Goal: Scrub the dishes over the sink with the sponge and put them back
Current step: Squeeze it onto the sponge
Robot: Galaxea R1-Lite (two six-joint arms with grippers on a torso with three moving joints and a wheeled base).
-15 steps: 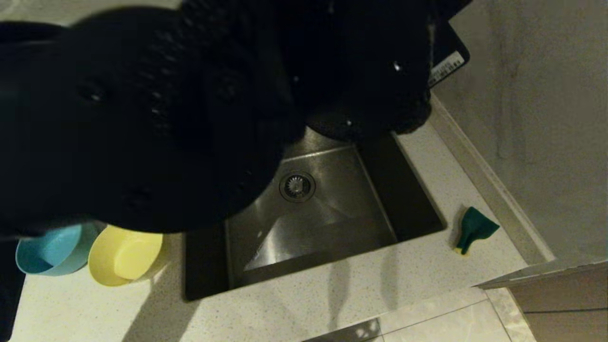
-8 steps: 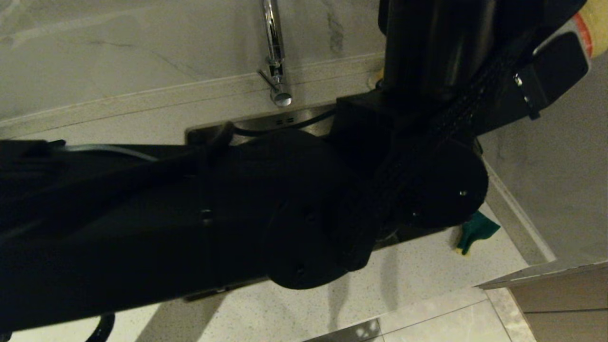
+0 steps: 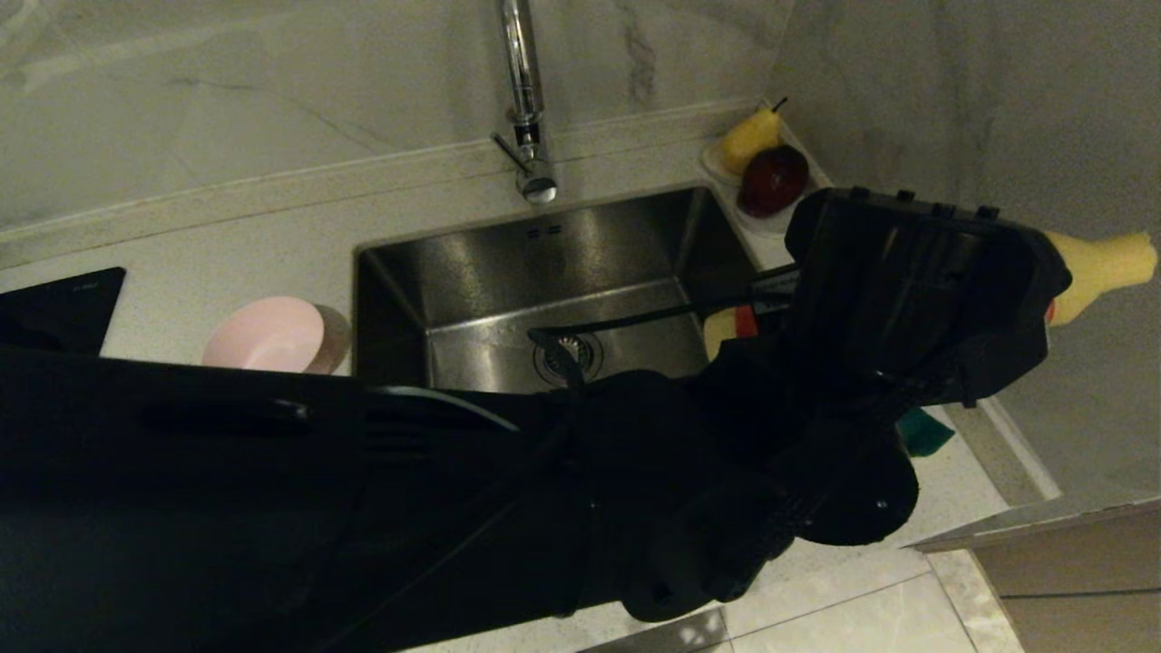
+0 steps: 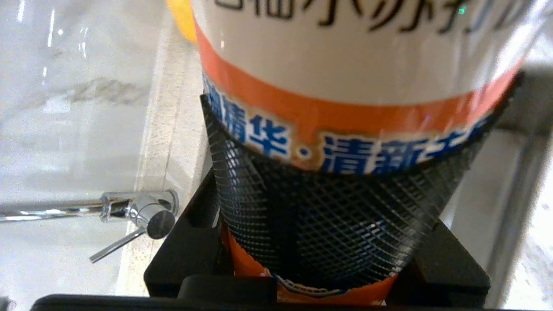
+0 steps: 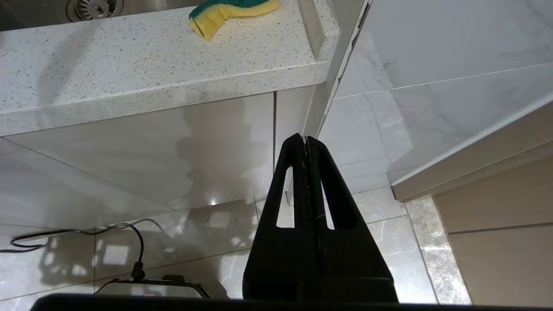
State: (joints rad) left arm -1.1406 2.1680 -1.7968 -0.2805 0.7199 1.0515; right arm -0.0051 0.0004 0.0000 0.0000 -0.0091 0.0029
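The left arm reaches across the steel sink (image 3: 508, 263), left gripper (image 4: 328, 224) clamped on a glossy cylindrical bottle (image 4: 358, 77). The right gripper (image 5: 306, 142) hangs low, jaws together. The sponge (image 5: 229, 11) lies on the speckled counter (image 5: 129, 65), right of the sink; 1 pink bowl (image 3: 268, 334) sits left.

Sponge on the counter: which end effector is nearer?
Left. The left end effector, shut on a detergent bottle, is above the counter, just over the sponge. The right end effector hangs shut below counter level, in front of the cabinet.
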